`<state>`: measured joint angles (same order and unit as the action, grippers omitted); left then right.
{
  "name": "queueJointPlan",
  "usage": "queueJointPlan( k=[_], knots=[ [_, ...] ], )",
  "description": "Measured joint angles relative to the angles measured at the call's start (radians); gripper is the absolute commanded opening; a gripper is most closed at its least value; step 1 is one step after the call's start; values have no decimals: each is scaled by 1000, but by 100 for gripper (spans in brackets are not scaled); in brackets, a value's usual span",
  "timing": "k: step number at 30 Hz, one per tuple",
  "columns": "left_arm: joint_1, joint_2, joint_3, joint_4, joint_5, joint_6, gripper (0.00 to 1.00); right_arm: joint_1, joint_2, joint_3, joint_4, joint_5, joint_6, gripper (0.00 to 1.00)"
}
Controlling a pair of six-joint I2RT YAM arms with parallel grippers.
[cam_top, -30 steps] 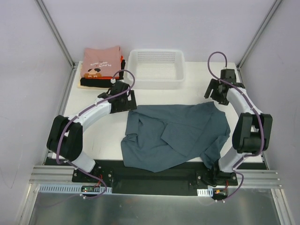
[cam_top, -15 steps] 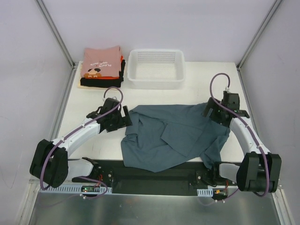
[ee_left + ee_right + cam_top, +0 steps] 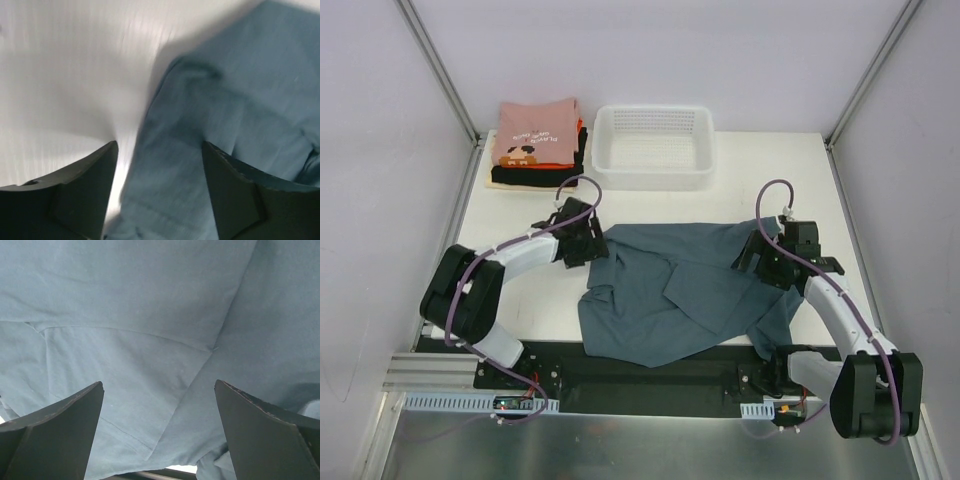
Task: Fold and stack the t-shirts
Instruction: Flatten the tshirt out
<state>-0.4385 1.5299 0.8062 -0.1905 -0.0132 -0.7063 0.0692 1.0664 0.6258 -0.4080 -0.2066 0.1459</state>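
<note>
A slate blue-grey t-shirt [image 3: 690, 290] lies rumpled and partly folded over itself on the table's middle. My left gripper [image 3: 594, 243] is open at the shirt's upper left corner; in the left wrist view the cloth edge [image 3: 165, 165] lies between its fingers [image 3: 80, 195]. My right gripper [image 3: 760, 262] is open over the shirt's right part; the right wrist view shows cloth with seams [image 3: 160, 355] between its spread fingers [image 3: 55, 435]. A stack of folded t-shirts [image 3: 537, 140], pink with print on top, orange-red and black below, sits at the back left.
A white plastic mesh basket [image 3: 654, 148] stands at the back centre beside the stack. Metal frame posts rise at the back corners. The table's black front rail [image 3: 650, 375] runs under the shirt's near edge.
The left gripper has lowered at the shirt's upper left corner, the right gripper has swung in from the back of the table down onto its right part. The shirt has not visibly moved.
</note>
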Motion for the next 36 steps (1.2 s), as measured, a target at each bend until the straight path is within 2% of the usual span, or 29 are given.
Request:
queueJointPlan(
  k=[2,5,8,9,11,12,20,29,30,31,32,33,35,36],
  knots=[
    [0,52,53,21,-19,10,53,0,-10,-6,-2,0,0,97],
    [0,123,120,35,-61,26,49,1,-16,-19,-1,1,0,97],
    [0,175,165,37,-98,43,39,1,-16,-32,0,4,0,97],
    [0,190,180,34,-108,47,28,1,-15,-35,-1,7,0,97],
    [1,215,206,35,-113,62,14,1,-15,-37,-2,10,-1,97],
    [1,232,221,35,-116,74,0,1,-15,-37,0,11,-1,97],
    [0,257,261,29,-177,192,0,1,-8,-39,1,27,-5,97],
    [-13,256,352,41,-287,521,0,1,10,-48,4,36,-8,97],
    [-17,259,370,44,-295,558,6,1,10,-48,4,37,-9,97],
    [-21,265,389,50,-311,589,19,1,10,-48,4,38,-9,97],
    [-27,271,405,55,-323,608,55,1,10,-48,4,39,-9,97],
    [-30,281,425,61,-342,629,68,2,10,-48,4,38,-9,97],
    [-37,292,439,71,-367,652,79,3,10,-48,4,38,-10,97],
    [-39,294,440,74,-375,656,89,6,9,-48,4,38,-10,97]
  ],
)
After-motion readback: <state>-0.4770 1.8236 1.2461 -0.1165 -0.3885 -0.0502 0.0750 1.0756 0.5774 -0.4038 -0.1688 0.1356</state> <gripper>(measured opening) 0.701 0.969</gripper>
